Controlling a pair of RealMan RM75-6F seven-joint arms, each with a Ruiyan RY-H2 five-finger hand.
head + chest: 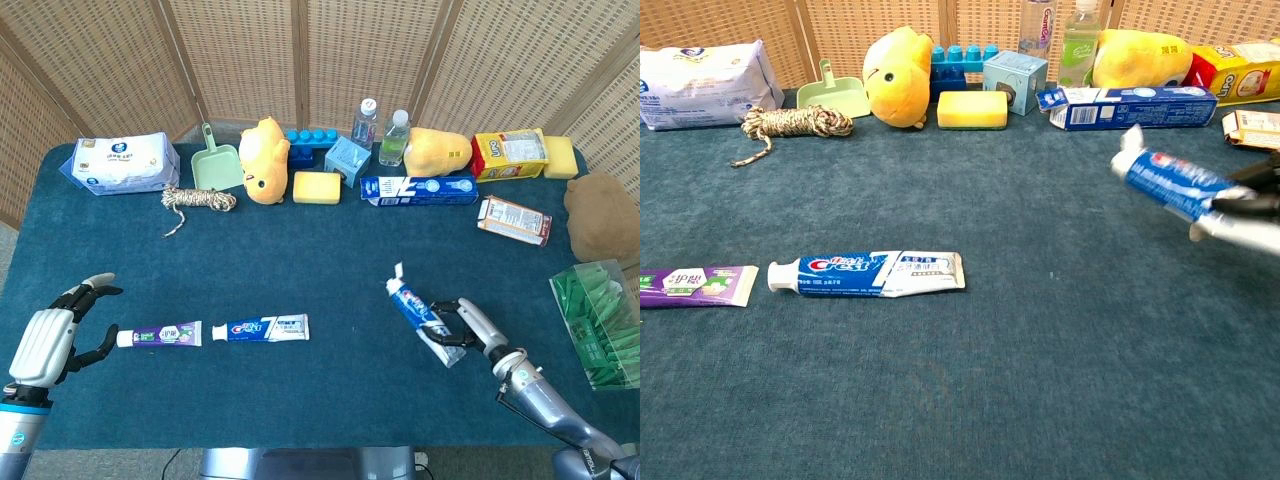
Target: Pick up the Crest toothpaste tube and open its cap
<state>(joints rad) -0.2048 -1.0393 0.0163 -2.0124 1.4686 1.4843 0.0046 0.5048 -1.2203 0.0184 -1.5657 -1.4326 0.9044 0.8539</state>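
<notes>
My right hand [472, 330] grips a blue Crest toothpaste tube [420, 309] by its crimped tail, lifted off the table at the right. Its white cap end [398, 276] points up and to the left. In the chest view the held tube [1170, 180] is blurred at the right edge, with the fingers [1252, 188] partly cut off. A second Crest tube [262, 327] lies flat on the blue table left of centre, also seen as the lying tube [868, 273]. My left hand [45, 342] hovers at the far left, fingers apart and holding nothing.
A purple toothpaste tube [158, 335] lies just right of my left hand. Along the back stand a wipes pack [120, 162], green dustpan [215, 165], rope [198, 200], yellow plush [263, 146], sponge [316, 187], bottles and a toothpaste box [418, 189]. A green-filled clear box [600, 320] sits at right.
</notes>
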